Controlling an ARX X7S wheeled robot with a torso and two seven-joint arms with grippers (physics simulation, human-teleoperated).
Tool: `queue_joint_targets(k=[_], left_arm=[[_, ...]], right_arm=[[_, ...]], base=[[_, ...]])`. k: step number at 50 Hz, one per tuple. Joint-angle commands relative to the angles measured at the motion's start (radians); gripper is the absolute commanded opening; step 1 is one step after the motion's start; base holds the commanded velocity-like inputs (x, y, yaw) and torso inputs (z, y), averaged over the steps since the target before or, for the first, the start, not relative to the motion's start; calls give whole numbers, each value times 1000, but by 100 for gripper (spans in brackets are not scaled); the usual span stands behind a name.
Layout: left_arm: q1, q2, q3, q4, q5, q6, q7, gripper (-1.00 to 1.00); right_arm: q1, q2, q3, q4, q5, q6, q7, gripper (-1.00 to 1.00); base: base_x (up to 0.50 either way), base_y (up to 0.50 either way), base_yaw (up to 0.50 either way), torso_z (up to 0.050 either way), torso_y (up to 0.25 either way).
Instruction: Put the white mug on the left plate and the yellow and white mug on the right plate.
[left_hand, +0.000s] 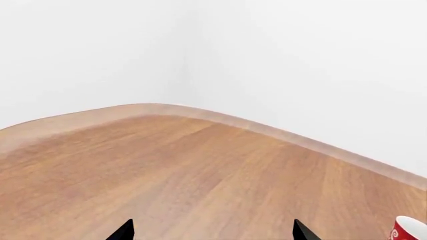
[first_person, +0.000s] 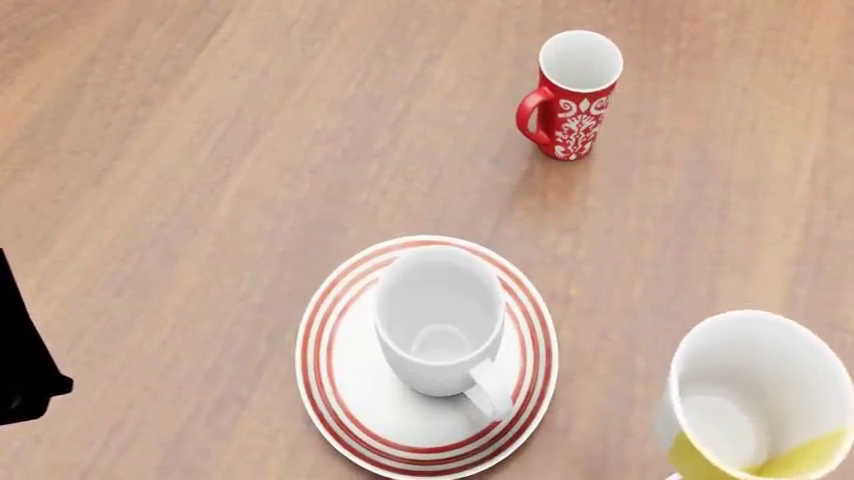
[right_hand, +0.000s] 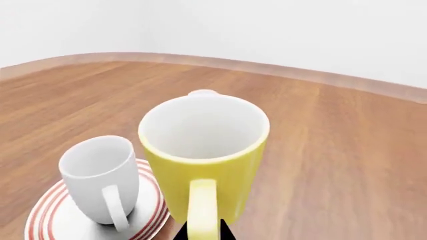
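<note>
The yellow and white mug (right_hand: 203, 160) fills the right wrist view, very close, with its yellow handle (right_hand: 202, 210) facing the camera. A black tip of the right gripper (right_hand: 212, 234) pokes up just beside that handle, so the gripper looks like it is pinching the handle, though I cannot tell for sure. In the head view this mug sits at the near right and looks lifted up. It is hard and shiny, so it may slip, and it could crack if dropped. The handle is the best place to hold it.

Next comes the white mug (first_person: 438, 325), standing upright on the left plate (first_person: 334, 385) with red rings. (The right plate is barely in view.)

The left gripper (left_hand: 212, 231) shows two black fingers (left_hand: 123, 231) spread apart, holding nothing.

Farthest away stands a red mug (first_person: 571, 97) on the wooden table (first_person: 200, 150).
</note>
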Motion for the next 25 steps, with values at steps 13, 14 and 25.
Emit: queue_joint_targets(k=[13,14,25], left_arm=[[-7,-4,11,-3,1,-3,-5,100],[-7,-4,12,-4,2,-4,-6,100],[-11,-6,13,-7,-2,-5,-8,100]], right_arm=[[-190,-109,72,43,-3,-179,-98,-100],[-190,-113,71,50,-5,-183,-102,-100],[-200,-152,78,94,-4,-219,-142,-100]], base=[[0,0,0,0,0],[0,0,0,0,0],[0,0,0,0,0]])
